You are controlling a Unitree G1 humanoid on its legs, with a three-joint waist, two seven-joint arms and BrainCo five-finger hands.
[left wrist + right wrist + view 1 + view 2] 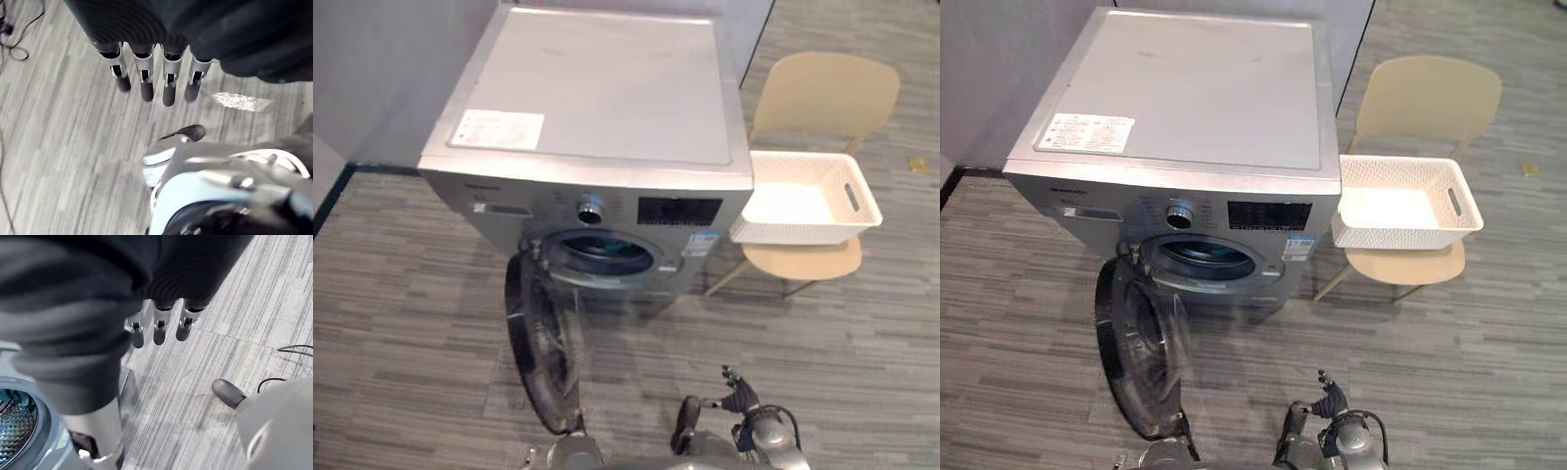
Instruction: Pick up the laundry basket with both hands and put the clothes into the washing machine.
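One washer (597, 88) stood far and centre against the wall (372, 59), silver, front-loading; its one round door (543, 352) hung wide open, swung out to the near left, so it stood between the near floor and the left side of the drum mouth (607, 257); the mouth itself was unblocked from the near right. On the washer's front sat one knob (590, 210), one dark panel (679, 211) and one small sticker (702, 243); on its top lay one white label (499, 129) at the near-left corner.

One white basket (862, 196) rested on the seat of one beige chair (827, 88), just beside the washer's right side; its inside looked plain white, and I could not tell whether that was cloth or the bare bottom; one handle slot showed in its right wall. The chair's back rose on the far side of the basket. One small tan scrap (917, 164) lay on the grey striped floor (411, 294), far right of the chair.

Both hands were well apart from the basket. The left robot hand (168, 83) hung over bare floor, fingers straight and spread apart, clasping nothing; the right robot hand (160, 325) hung likewise over the floor, fingers straight and empty, with the drum mouth showing near it in the right wrist view.
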